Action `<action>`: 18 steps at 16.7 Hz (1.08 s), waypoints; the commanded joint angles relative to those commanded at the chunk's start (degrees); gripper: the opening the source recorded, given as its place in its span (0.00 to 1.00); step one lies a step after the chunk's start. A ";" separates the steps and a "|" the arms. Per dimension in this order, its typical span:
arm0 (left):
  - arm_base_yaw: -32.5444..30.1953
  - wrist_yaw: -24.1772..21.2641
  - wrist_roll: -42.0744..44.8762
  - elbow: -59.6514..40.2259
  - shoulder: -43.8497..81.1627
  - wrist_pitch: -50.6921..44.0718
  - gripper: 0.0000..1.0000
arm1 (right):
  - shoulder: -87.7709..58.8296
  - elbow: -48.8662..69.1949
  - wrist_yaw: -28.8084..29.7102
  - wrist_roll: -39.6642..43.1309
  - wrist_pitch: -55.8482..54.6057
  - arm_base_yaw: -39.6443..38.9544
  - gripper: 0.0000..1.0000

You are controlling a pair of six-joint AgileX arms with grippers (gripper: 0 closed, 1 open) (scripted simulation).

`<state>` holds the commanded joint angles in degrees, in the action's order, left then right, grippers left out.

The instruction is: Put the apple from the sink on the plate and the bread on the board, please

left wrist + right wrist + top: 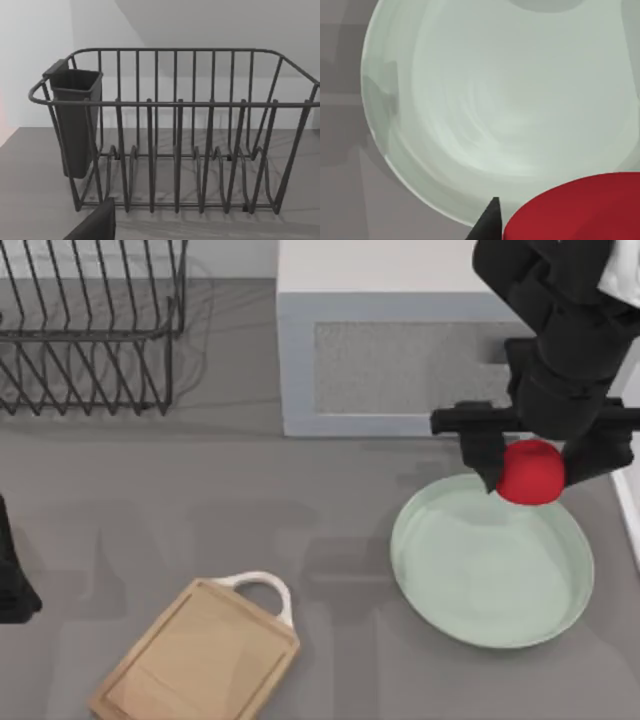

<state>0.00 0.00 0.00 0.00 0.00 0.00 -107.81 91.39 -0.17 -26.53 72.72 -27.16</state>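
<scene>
Over the grey table's plate (490, 570), right gripper (532, 468) points down, jaws clamping the apple (530, 472).

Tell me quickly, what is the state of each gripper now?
Left gripper: parked at the table's left edge.
Right gripper: closed on the apple, over the plate.

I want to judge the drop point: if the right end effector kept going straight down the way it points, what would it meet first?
Probably the plate: the right end effector, shut on the apple, hangs above its far rim, and the wrist view looks into the plate. Height is unclear.
</scene>
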 joint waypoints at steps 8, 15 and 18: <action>0.00 0.00 0.00 0.00 0.00 0.00 1.00 | -1.76 -0.06 0.22 -1.98 -0.96 -0.47 0.08; 0.00 0.00 0.00 0.00 0.00 0.00 1.00 | -1.76 -0.06 0.22 -1.98 -0.96 -0.47 0.60; 0.00 0.00 0.00 0.00 0.00 0.00 1.00 | -1.76 -0.06 0.22 -1.98 -0.96 -0.47 0.83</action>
<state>0.00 0.00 0.00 0.00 0.00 0.00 -109.57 91.33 0.05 -28.51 71.76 -27.63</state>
